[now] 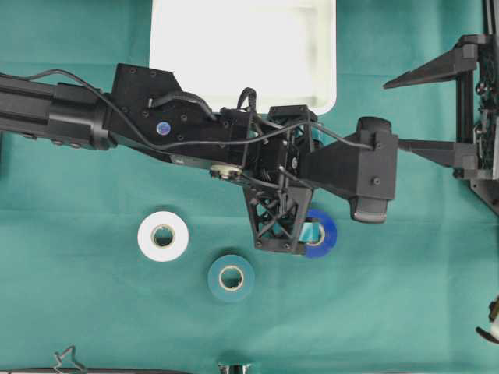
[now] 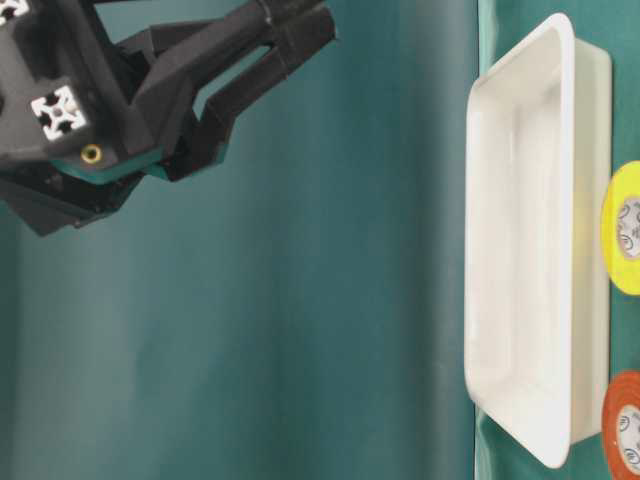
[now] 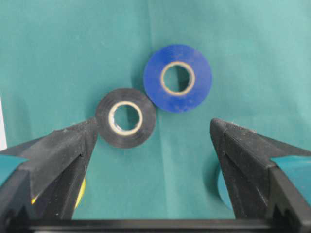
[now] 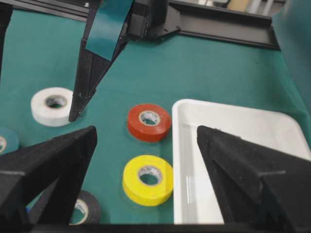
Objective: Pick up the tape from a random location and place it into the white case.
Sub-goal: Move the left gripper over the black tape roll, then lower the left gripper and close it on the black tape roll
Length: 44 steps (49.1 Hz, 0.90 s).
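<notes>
Several tape rolls lay scattered on the green tabletop (image 1: pixel 93 312), seemingly strewn so any could be picked: a black roll (image 3: pixel 126 118) touching a blue roll (image 3: pixel 178 77), with white (image 1: pixel 163 235), teal (image 1: pixel 231 277), red (image 4: pixel 149 122) and yellow (image 4: pixel 147 179) ones around, while the white case (image 1: pixel 168 74) waited empty at the far edge. The left end effector (image 3: pixel 153 133) hung over the black roll, jaws fully spread and holding nothing, its left finger (image 3: pixel 73 150) just beside that roll. The right end effector (image 4: pixel 146 145) stood back, equally wide and empty.
</notes>
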### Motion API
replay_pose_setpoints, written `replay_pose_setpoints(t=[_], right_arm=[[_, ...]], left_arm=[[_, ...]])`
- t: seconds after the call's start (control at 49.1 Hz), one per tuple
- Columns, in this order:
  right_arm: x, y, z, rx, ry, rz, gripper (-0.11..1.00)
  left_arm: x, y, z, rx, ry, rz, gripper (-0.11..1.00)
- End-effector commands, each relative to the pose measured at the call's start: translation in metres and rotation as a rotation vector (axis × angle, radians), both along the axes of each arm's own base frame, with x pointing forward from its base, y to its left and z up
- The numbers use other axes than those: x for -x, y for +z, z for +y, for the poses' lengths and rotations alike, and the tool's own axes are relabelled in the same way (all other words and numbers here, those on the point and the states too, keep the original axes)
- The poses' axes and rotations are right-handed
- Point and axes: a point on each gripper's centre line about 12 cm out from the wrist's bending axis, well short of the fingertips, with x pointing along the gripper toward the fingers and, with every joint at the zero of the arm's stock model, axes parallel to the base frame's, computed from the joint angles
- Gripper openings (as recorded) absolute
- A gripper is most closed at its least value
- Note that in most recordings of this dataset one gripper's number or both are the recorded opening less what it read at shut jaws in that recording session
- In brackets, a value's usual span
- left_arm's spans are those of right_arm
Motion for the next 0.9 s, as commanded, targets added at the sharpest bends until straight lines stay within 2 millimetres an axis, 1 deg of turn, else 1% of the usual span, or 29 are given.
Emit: replay_pose_setpoints(t=[0.0, 0.102, 0.285, 0.448, 0.692, 0.875], right_arm=[[-0.003, 0.012, 0.000, 0.004, -0.001, -0.029, 0.93], [-0.003, 0.012, 0.000, 0.004, -0.001, -0.028, 0.93], [-0.003, 0.012, -0.001, 0.004, -0.002, -0.028, 0.93], [-0.003, 0.012, 0.000, 0.004, -0.001, -0.028, 0.93], [-0.004, 0.011, 0.000, 0.005, -0.001, -0.026, 0.93], [-0.004, 0.011, 0.000, 0.005, -0.001, -0.024, 0.93]], left_arm=[[0.002, 0.019, -0.001, 0.003, -0.003, -0.046, 1.00], [0.000, 0.013, -0.004, 0.004, -0.006, -0.046, 1.00], [-0.001, -0.017, -0.012, 0.000, -0.023, -0.023, 1.00], [0.000, -0.038, -0.017, 0.003, -0.033, -0.043, 1.00], [0.002, -0.081, -0.014, 0.004, -0.024, -0.038, 1.00], [-0.001, -0.099, -0.012, 0.001, -0.021, -0.037, 1.00]])
